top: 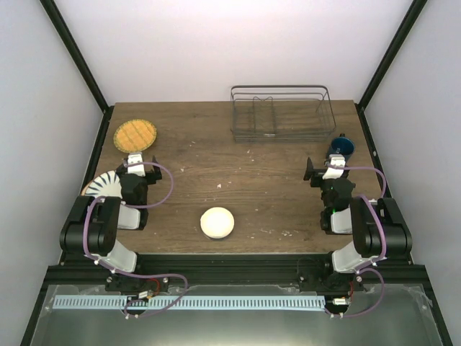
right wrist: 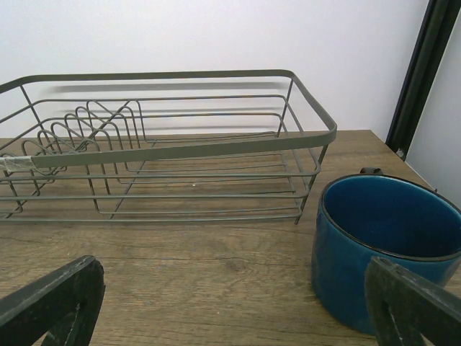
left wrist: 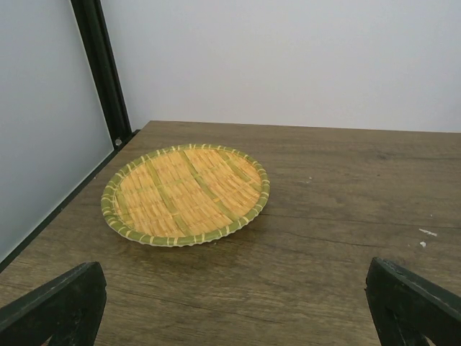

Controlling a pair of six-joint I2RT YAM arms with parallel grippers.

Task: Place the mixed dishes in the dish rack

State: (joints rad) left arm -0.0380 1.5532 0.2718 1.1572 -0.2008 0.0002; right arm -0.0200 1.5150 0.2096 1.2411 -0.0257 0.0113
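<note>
- your left gripper [left wrist: 230, 321] hangs with its fingers spread wide and empty, facing the orange plate [left wrist: 186, 194], which lies flat on the table [left wrist: 346, 238] near the far left corner. a flat plate offers little edge to pinch. come in too steep and you likely jam a finger into the wood or shove the plate along.
- your right gripper [right wrist: 230, 313] is spread and empty too. the blue cup [right wrist: 389, 249] stands upright just ahead, off to its right, by the near right corner of the rack [right wrist: 180, 148]. closing off-centre could clip the wall and tip it.
- the rack looks like light wire with nothing in it, so a bump could slide it.
- the striped plate [top: 101, 184] sits partly under the left arm at the table's edge. a low swing could knock it off.
- the bowl [top: 217, 222] rests near the front middle, well apart from both grippers.
</note>
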